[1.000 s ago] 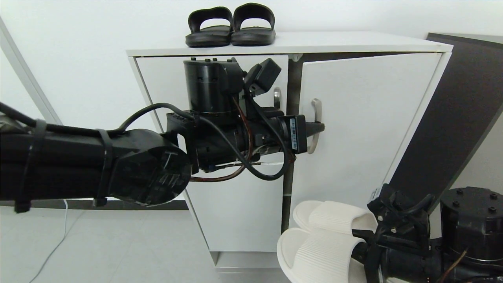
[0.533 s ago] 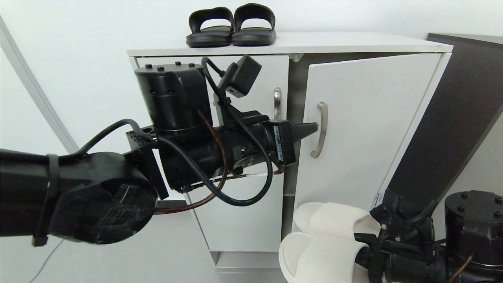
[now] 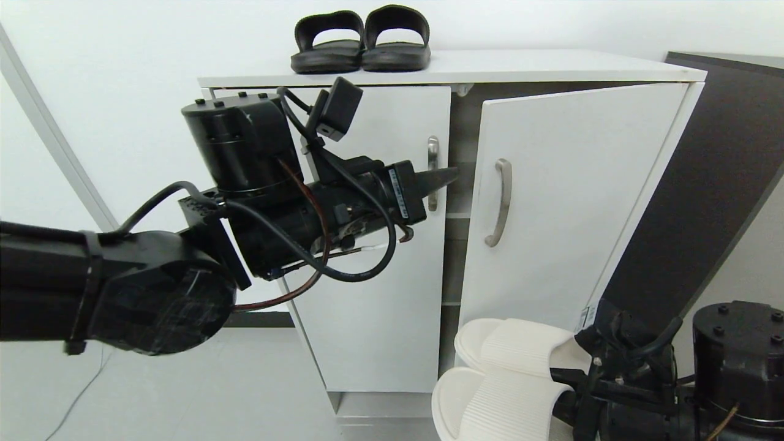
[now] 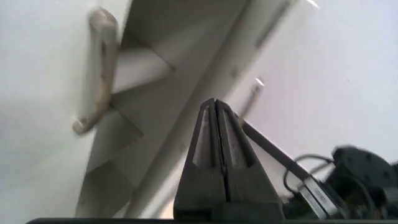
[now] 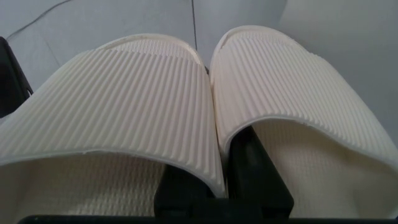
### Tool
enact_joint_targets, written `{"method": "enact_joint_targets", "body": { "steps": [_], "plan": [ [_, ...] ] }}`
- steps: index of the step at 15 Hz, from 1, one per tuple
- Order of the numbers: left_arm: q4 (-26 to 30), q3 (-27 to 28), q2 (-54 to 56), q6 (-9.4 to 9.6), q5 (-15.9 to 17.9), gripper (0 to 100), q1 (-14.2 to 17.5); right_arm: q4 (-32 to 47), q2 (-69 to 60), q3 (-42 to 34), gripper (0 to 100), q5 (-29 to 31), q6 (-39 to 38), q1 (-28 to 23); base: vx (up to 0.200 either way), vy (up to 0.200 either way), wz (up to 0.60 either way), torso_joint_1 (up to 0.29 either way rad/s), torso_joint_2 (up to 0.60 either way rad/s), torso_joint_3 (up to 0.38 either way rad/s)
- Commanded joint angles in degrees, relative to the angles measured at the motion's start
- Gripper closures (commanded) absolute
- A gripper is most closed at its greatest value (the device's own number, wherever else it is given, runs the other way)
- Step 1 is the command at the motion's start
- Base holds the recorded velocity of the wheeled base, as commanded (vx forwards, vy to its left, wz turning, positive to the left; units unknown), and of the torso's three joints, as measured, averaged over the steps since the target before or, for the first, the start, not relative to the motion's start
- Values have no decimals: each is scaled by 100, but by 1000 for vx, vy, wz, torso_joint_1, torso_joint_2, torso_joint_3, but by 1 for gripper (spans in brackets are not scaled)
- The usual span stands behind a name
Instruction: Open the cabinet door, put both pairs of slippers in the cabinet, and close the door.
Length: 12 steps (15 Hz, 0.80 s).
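A white cabinet (image 3: 551, 66) has its left door (image 3: 367, 294) closed and its right door (image 3: 569, 202) ajar, with a dark gap between them. My left gripper (image 3: 452, 176) is shut and holds nothing. It hovers in front of that gap, between the left handle (image 3: 433, 153) and the right handle (image 3: 501, 202). From the left wrist, the shut left gripper (image 4: 215, 107) points into the gap near a handle (image 4: 99, 68). Black slippers (image 3: 361, 43) rest on the cabinet top. My right gripper (image 5: 222, 177) is shut on the white slippers (image 5: 205, 106), held low before the right door (image 3: 508, 373).
A dark panel (image 3: 704, 184) leans against the cabinet's right side. A thin cable (image 3: 79, 392) lies on the grey floor at the left. A white wall stands behind the cabinet.
My left gripper has come off the right door's handle and drawn back left and slightly up. The right door has swung a little further open. The white slippers have barely moved.
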<state>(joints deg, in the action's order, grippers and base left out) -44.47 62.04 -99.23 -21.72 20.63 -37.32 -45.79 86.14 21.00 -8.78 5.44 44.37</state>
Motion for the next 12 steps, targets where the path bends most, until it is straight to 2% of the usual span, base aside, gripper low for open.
{"method": "enact_joint_targets", "body": {
  "steps": [1,5,6,8,11,12],
  "plan": [
    [44,432,-483,-7,3,100,14,0,-1,-35,100,-1,1,63,0,0,0,0,0,0],
    [264,1091,-1002,-78,-15,100,49,0,-1,-53,100,8,1,115,0,0,0,0,0,0],
    [457,1337,-1125,-166,-15,100,75,0,-9,-70,100,25,1,282,0,0,0,0,0,0],
    [510,1451,-1160,-201,-24,100,67,8,-9,-97,100,25,-8,379,0,0,0,0,0,0],
    [483,1469,-1151,-201,-50,100,14,8,-27,-184,100,-1,-25,493,-200,0,0,2,2,-2],
    [457,1408,-1116,-201,-50,100,-100,0,-45,-255,100,-10,-25,599,-200,0,0,7,-2,-2]
  ]
}}
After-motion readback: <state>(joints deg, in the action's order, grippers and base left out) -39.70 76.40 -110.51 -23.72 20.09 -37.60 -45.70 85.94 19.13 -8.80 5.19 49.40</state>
